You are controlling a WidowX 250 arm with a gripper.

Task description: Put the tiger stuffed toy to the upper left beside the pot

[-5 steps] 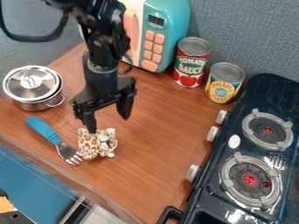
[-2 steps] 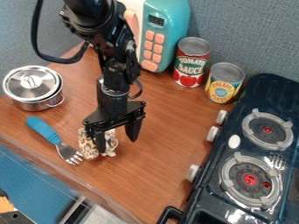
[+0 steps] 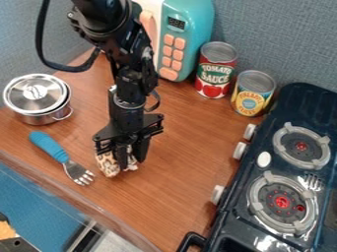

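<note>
Because the fingers (image 3: 122, 157) grasp the tiger (image 3: 107, 164) toward one side, with its spotted part jutting out past them, the hold is probably off-centre; the soft body may twist or slip out if lifted quickly. The tiger is low on the counter (image 3: 178, 162), just beside the tines of the fork (image 3: 76, 172). Since the fork lies in front and to the left of the tiger, not between it and the pot (image 3: 38, 116), a straight path toward the pot would likely carry the tiger clear of it. Clearance above the pot is still called for. At the pot, lowering too close could catch the side handle or knock the lid (image 3: 34, 93), and an early release could let the tiger topple away from its place.
</note>
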